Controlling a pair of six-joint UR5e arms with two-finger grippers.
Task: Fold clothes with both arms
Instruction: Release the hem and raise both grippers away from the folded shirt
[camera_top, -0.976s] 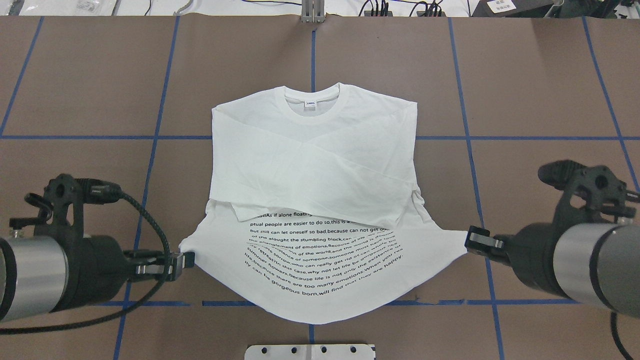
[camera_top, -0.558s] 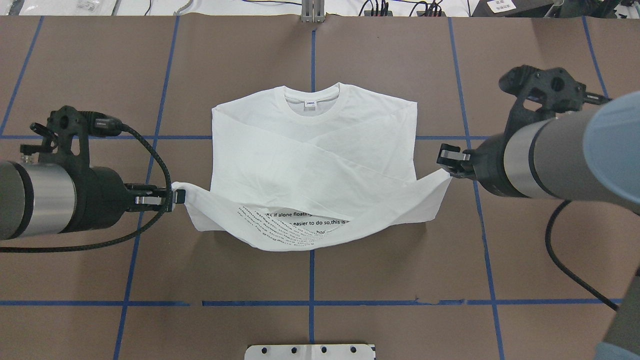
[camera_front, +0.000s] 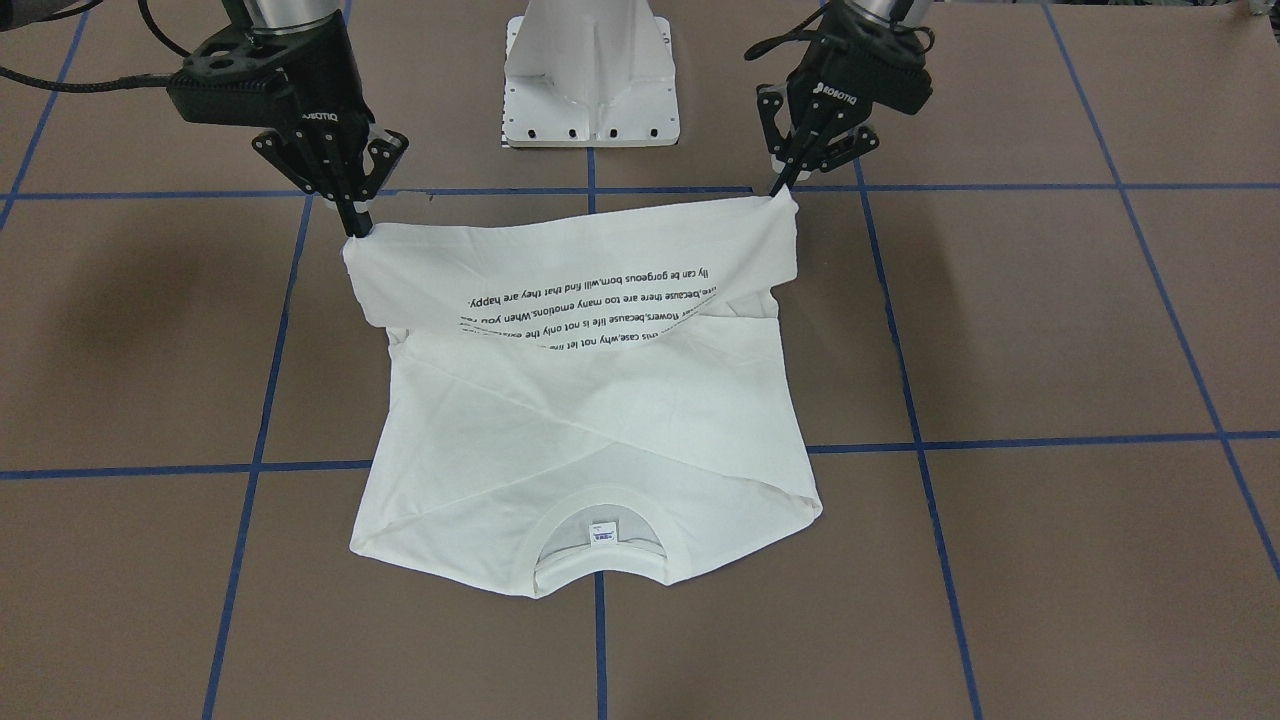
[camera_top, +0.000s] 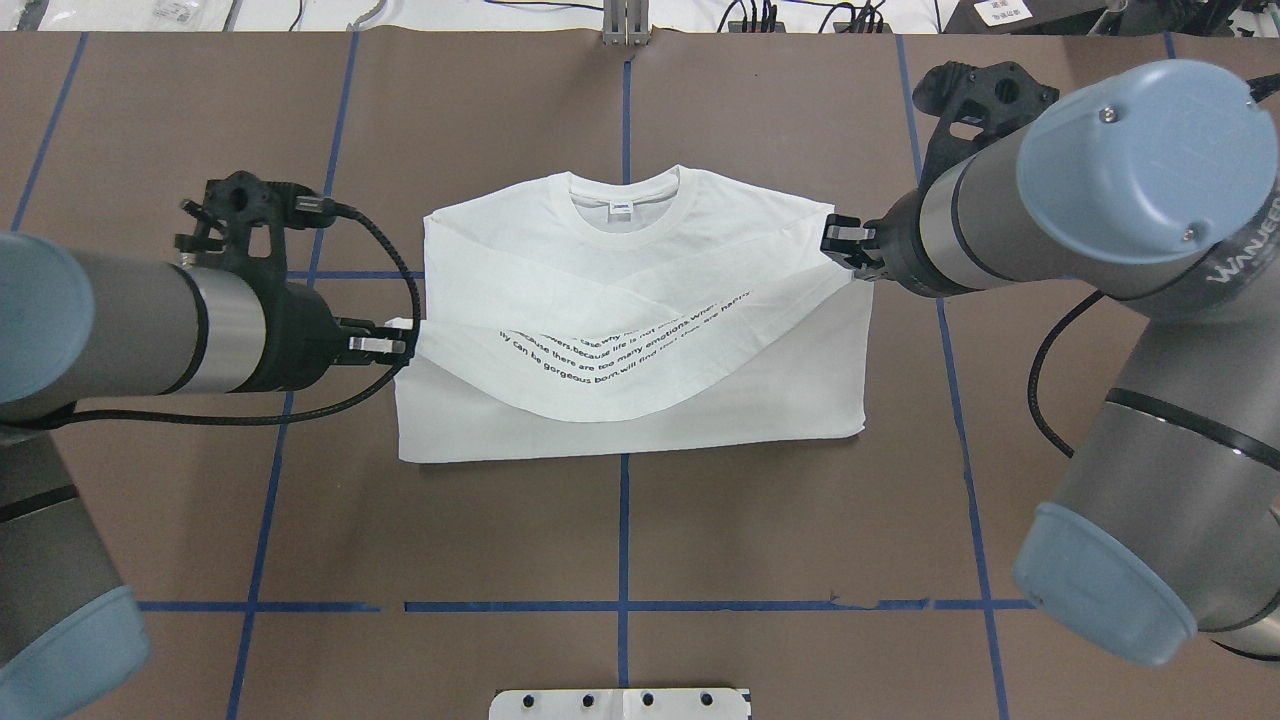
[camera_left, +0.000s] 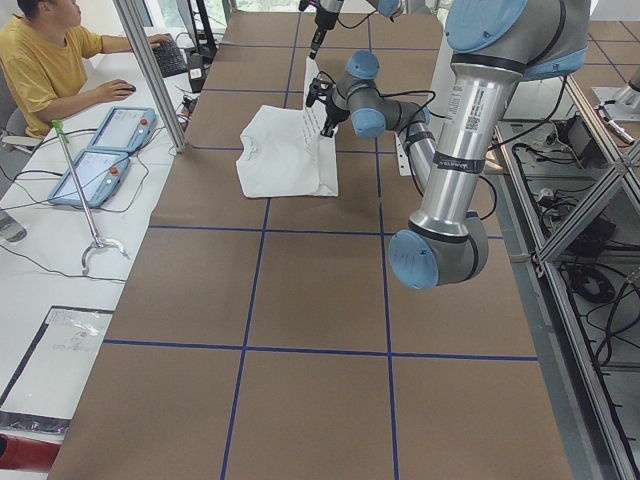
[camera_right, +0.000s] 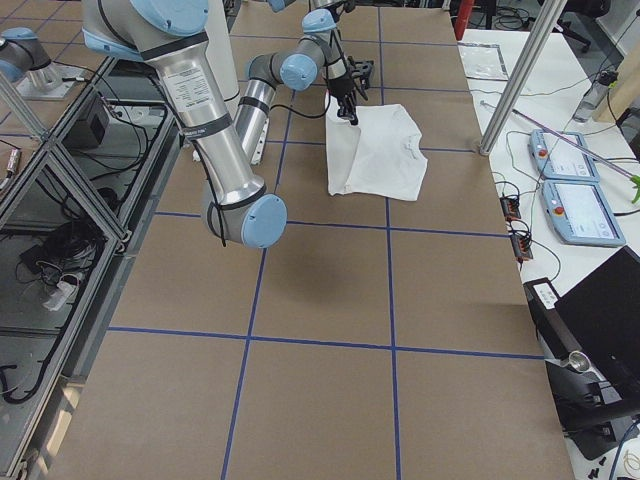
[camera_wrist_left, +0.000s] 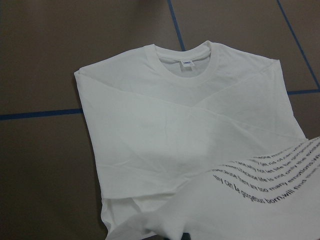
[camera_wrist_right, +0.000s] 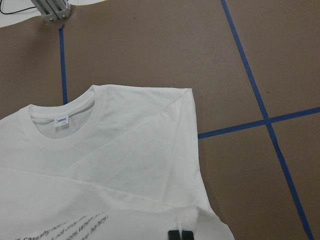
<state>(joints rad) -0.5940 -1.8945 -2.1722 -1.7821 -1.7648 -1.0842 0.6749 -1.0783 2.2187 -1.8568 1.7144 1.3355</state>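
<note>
Two hem corners we see held up: the left gripper (camera_top: 405, 343) pinches one, fingers closed on cloth. Between, the T-shirt (camera_top: 620, 260) sags print-up over its folded body on the table (camera_top: 500, 520); the right gripper (camera_top: 838, 240) pinches the other likewise.

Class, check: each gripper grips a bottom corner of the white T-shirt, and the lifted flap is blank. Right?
No: the lifted flap bears black printed text, as the overhead exterior view shows. The left gripper and right gripper do each grip a corner of the T-shirt.
</note>
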